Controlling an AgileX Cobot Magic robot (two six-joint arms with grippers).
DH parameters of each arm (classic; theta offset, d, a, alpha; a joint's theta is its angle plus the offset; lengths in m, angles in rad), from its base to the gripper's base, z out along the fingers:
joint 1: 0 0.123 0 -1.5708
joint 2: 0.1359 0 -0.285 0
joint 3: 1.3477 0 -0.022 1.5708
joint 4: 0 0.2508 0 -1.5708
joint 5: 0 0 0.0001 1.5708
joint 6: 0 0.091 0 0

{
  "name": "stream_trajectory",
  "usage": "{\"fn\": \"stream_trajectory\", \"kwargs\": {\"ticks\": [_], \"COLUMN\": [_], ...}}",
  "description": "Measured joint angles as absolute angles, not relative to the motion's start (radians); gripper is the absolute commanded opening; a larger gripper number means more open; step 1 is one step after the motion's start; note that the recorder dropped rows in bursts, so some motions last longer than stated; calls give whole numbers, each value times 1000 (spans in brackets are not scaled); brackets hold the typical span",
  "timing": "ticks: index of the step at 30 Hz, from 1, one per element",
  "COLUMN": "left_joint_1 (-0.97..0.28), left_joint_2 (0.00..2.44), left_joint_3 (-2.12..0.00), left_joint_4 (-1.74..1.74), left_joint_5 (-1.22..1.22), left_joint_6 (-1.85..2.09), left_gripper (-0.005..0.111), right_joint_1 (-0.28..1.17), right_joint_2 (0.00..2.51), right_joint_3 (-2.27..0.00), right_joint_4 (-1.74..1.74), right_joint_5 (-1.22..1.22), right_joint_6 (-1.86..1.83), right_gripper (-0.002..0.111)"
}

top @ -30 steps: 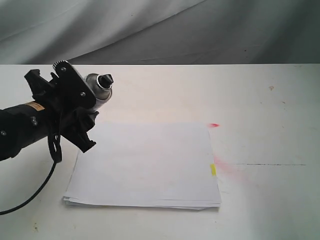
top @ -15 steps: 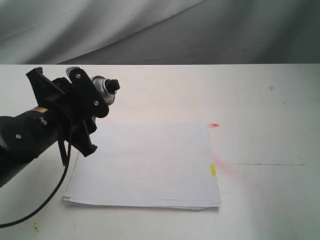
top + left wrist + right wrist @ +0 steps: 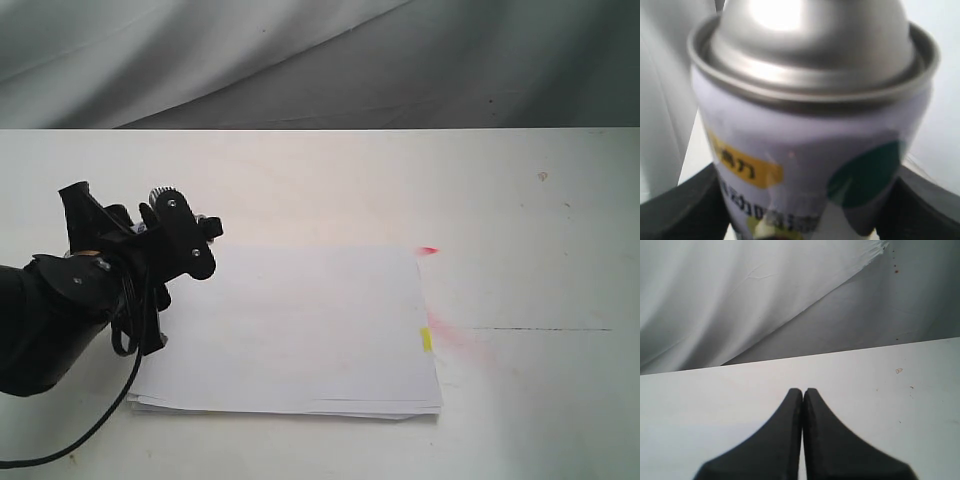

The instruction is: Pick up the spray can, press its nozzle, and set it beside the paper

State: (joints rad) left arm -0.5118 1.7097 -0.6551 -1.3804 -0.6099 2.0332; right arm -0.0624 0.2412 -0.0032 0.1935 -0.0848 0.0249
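Our left end effector (image 3: 178,238) clamps the spray can (image 3: 805,150), seemingly over the paper (image 3: 300,330) edge; we should land it upright on tabletop (image 3: 520,200)

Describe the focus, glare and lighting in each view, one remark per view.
Left wrist view: the can fills the frame, out of focus, with white glare on its dome. Exterior view: sharp, evenly lit paper. Right wrist view: the shut right gripper is dark against a softly lit backdrop.
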Motion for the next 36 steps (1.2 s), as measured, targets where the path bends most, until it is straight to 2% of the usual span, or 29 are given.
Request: {"fn": "stream_trajectory", "kwargs": {"ticks": [11, 18, 23, 26, 31, 36], "left_joint_1": [-512, -512, -512, -512, -512, -512], "left_joint_2": [1710, 1710, 1710, 1710, 1710, 1710], "left_joint_3": [-655, -655, -655, -655, -655, -655], "left_joint_4": [-1380, -1380, -1380, -1380, -1371, -1369], "left_joint_5": [-616, -616, -616, -616, -616, -616], "left_joint_6": [2033, 2033, 2033, 2033, 2033, 2033], "left_gripper": [0, 0, 0, 0, 0, 0], "right_joint_1": [-62, -62, -62, -62, -64, -64], "right_joint_2": [241, 304, 489, 639, 942, 1219], "right_joint_3": [-9, -218, -479, -658, -933, -1082], "right_joint_4": [299, 304, 341, 499, 851, 1005], "right_joint_5": [-92, 80, 257, 406, 791, 893], "right_joint_6": [25, 14, -103, -314, -715, -903], "right_gripper": [0, 0, 0, 0, 0, 0]}}
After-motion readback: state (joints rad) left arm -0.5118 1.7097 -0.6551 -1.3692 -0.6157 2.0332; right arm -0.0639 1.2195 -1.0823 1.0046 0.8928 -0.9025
